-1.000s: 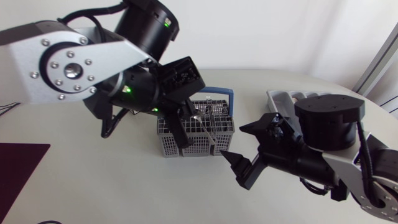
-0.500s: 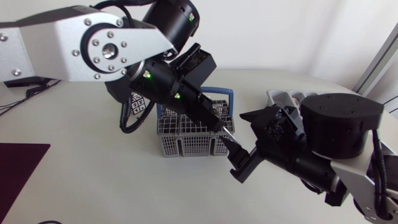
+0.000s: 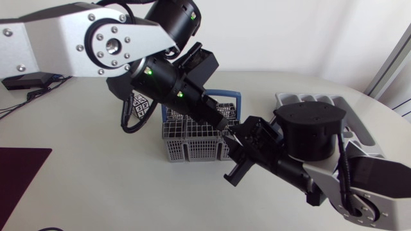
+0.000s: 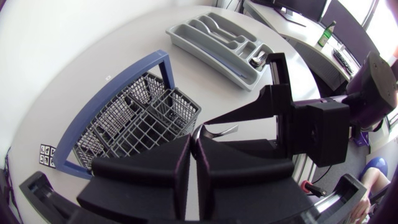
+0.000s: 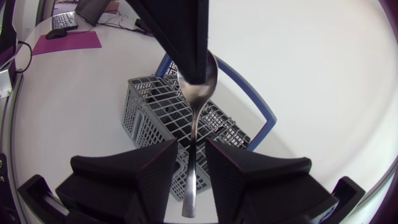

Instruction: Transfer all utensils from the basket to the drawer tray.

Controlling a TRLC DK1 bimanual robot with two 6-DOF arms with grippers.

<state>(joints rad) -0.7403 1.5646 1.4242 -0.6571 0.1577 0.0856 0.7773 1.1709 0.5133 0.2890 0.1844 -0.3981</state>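
**Operator:** Report the left gripper.

**Technician:** The left gripper (image 3: 226,127) is at the centre of the head view, at the right end of the basket (image 3: 192,151). Its fingers are pressed almost together. They clamp the bowl of the spoon (image 5: 198,84) from both sides.

**Operator:** Where does the spoon lie?

**Technician:** It is held in the air at the basket's right end. The handle runs from the left gripper straight toward the right gripper (image 3: 233,156).

**Operator:** Report the right gripper.

**Technician:** In the head view it is just below and right of the left gripper, in front of the basket's right corner. Its fingers stand slightly apart, with the spoon handle between them. The right wrist view seems to show a thin gap on each side of the handle, so the fingers probably do not grip it. The angle is tight.

**Operator:** Basket and tray?

**Technician:** The basket is grey with a blue handle and stands at centre frame on the table (image 3: 96,186). The tray (image 3: 292,98) is at right of centre, well apart from the basket and partly hidden behind the right arm. The left wrist view shows a metal piece in one compartment.
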